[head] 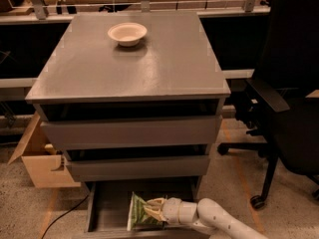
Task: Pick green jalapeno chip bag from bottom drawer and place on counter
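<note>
Since the grey bench (164,68) on top of the cabinet is where the snack must end up, it comes first: broad and flat. A black office chair (294,108) stands close on the right and a cardboard box (42,166) on the left, both beside the cabinet and not across the lift path. The two upper drawers (132,131) are stacked above the bottom drawer (102,208), which is pulled open (I judge their fronts likeliest to catch anything raised straight up). The white arm (219,220) reaches in low from the right. A pale bowl (127,34) rests near the bench's back edge, well apart from the front. The green jalapeno chip bag (139,212) lies in the bottom drawer, right of middle, with the hand (155,209) touching its right edge; whether it has closed on the foil I cannot tell. The step looks like the grasp; next calls for a firm hold, then drawing outward before rising.
</note>
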`<state>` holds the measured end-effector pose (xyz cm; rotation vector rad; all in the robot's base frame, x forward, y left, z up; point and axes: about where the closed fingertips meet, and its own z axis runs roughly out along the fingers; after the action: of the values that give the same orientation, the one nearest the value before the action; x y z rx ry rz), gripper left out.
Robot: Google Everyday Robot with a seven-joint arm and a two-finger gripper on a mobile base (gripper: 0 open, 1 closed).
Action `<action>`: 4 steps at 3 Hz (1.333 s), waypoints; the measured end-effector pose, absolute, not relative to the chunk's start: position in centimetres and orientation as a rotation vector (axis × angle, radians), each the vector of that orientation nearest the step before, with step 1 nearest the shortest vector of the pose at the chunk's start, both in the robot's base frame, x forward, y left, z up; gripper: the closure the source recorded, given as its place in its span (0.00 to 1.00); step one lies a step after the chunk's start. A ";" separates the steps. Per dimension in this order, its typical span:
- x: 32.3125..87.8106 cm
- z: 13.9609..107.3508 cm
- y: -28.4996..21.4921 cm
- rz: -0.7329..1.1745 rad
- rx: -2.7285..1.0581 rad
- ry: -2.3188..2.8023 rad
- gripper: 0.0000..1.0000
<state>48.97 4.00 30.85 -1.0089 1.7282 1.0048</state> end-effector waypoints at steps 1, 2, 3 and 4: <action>49.0 30.9 4.0 1.005 -1.009 1.728 1.00; 48.2 33.3 4.5 0.995 -1.073 1.679 1.00; 46.6 38.4 5.6 0.933 -1.208 1.593 1.00; 44.2 45.9 6.7 0.827 -1.383 1.493 1.00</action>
<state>44.20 6.72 45.91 -1.3826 1.4934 0.8268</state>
